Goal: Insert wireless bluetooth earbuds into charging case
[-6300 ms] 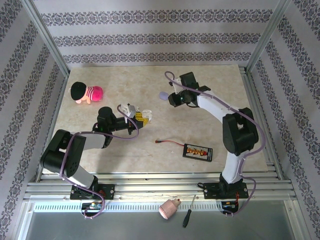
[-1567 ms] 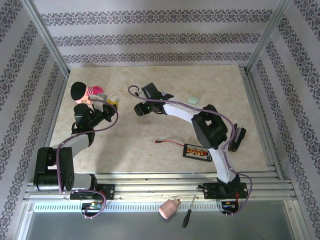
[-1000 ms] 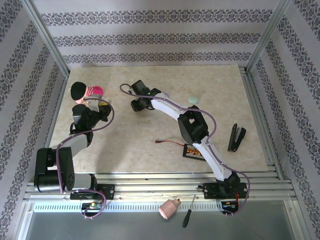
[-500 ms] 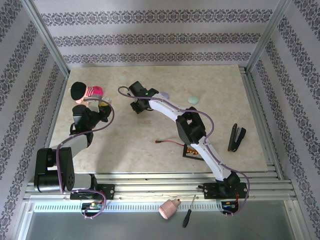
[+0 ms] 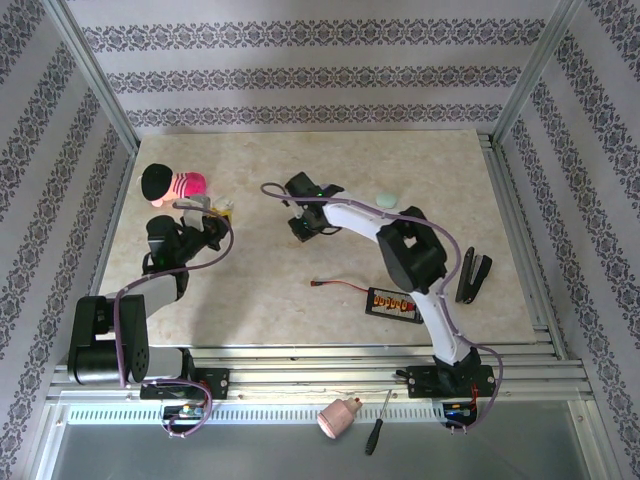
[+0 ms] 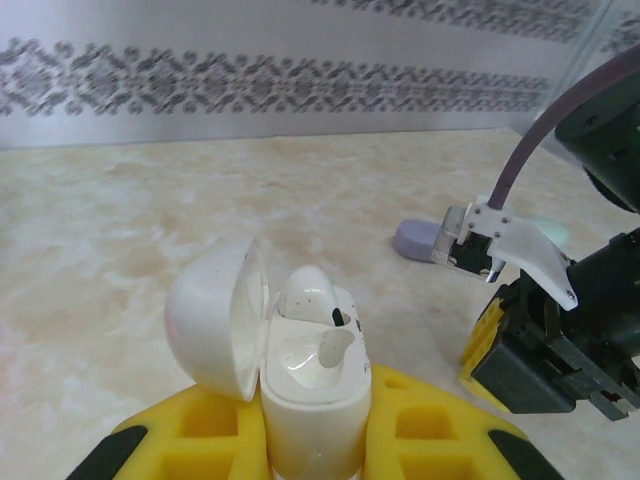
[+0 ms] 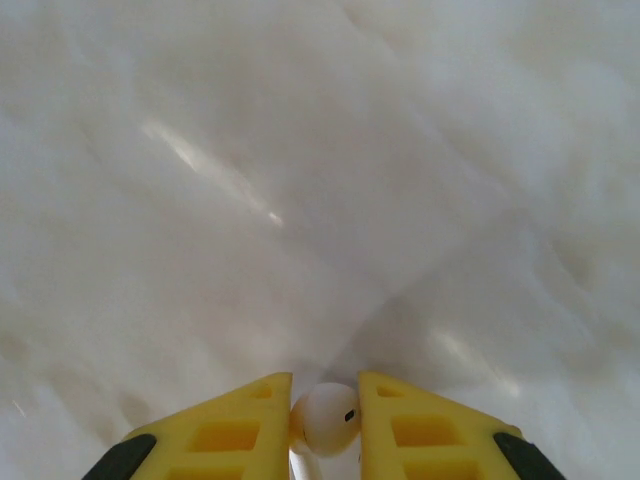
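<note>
Small white plastic earbud (image 7: 322,420): sits low centre in the right wrist view, pinched in the right gripper (image 7: 325,388), above bare pale marble tabletop (image 7: 300,150). Second white earbud (image 6: 312,295): lies seated in the open white oval charging case (image 6: 300,370), centre of the left wrist view, lid tipped leftward, neighbouring socket empty. Held upright by the left gripper (image 6: 315,445), pressed together against its sides.

Likely trouble: only a shallow pinch on a smooth rounded shell, so could squirt out or twist in transit; could arrive misaligned and jam on the socket rim; could knock the lid or push the case askew. Beyond, on the table: lavender oval case (image 6: 418,238), pale green oval case (image 5: 387,200).
</note>
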